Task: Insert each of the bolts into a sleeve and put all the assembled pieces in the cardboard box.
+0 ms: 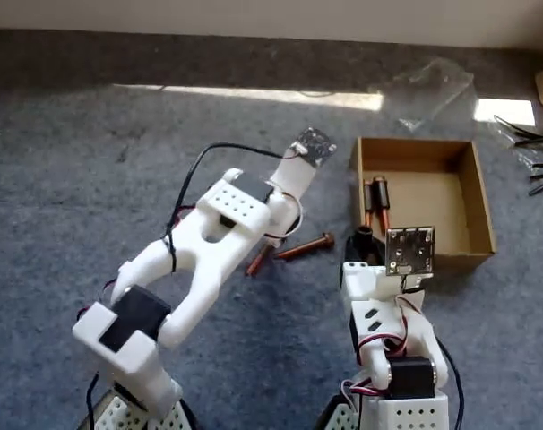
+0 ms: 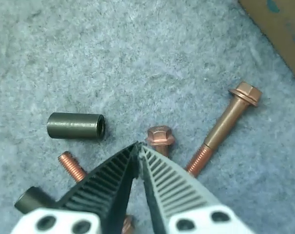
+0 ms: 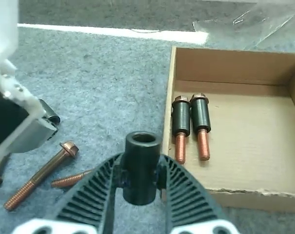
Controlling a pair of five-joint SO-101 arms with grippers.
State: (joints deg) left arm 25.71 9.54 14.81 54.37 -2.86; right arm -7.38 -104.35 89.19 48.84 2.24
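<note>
My right gripper (image 3: 140, 165) is shut on a black sleeve (image 3: 141, 146), held upright just outside the near left corner of the cardboard box (image 1: 473, 193). Two assembled bolt-and-sleeve pieces (image 3: 190, 117) lie side by side inside the box by its left wall. My left gripper (image 2: 139, 146) is shut, its tips low over the carpet right beside a copper bolt head (image 2: 160, 136). Around it lie a long bolt (image 2: 225, 126), a threaded bolt end (image 2: 72, 165) and a loose dark sleeve (image 2: 75, 126). From above, two bolts (image 1: 305, 248) show beside the left arm (image 1: 227, 215).
Everything rests on grey carpet. A clear plastic bag (image 1: 424, 90) lies behind the box, and dark cables (image 1: 533, 148) sit at the far right edge. A second dark sleeve (image 2: 30, 200) lies close to the left gripper's base.
</note>
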